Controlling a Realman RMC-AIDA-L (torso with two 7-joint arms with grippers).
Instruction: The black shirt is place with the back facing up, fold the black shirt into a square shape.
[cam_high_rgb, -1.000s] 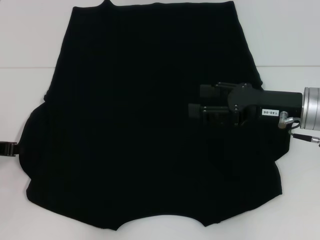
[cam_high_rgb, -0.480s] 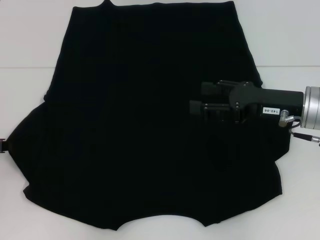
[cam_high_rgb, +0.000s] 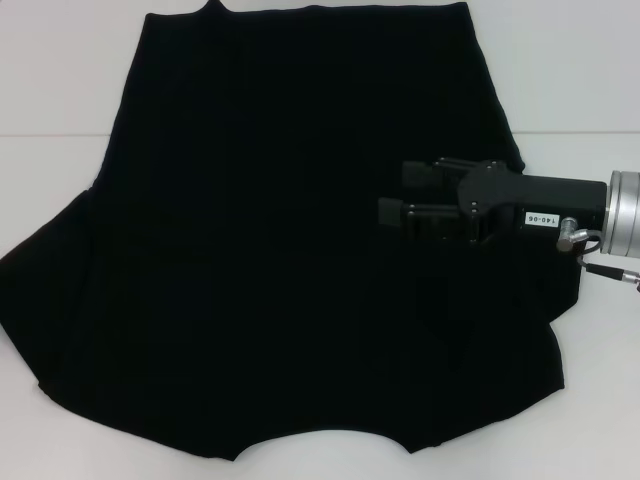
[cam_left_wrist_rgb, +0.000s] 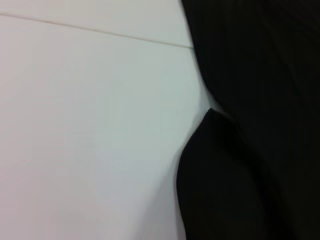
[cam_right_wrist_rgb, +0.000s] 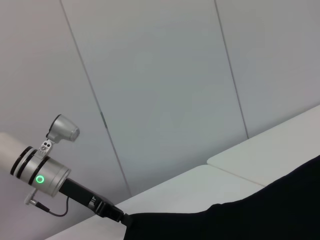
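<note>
The black shirt (cam_high_rgb: 280, 250) lies spread over the white table (cam_high_rgb: 60, 70), neckline curve at the near edge. Its left sleeve is stretched out to the head view's left border. My left gripper is out of the head view; in the right wrist view it (cam_right_wrist_rgb: 117, 216) meets the shirt's (cam_right_wrist_rgb: 260, 215) edge, apparently shut on the cloth. The left wrist view shows the shirt's side (cam_left_wrist_rgb: 250, 75) and a lifted sleeve fold (cam_left_wrist_rgb: 220, 185). My right gripper (cam_high_rgb: 395, 193) hovers over the shirt's right middle, pointing left, open with nothing between its fingers.
White table surface (cam_left_wrist_rgb: 90, 125) borders the shirt on the left and right, with a seam line (cam_high_rgb: 50, 135) running across it. A panelled grey wall (cam_right_wrist_rgb: 160, 90) stands behind. The left arm's silver wrist (cam_right_wrist_rgb: 40, 175) shows a green light.
The shirt's left sleeve has been drawn farther left, to the picture's border. The left gripper has slipped out of the head view. The right gripper has hardly moved.
</note>
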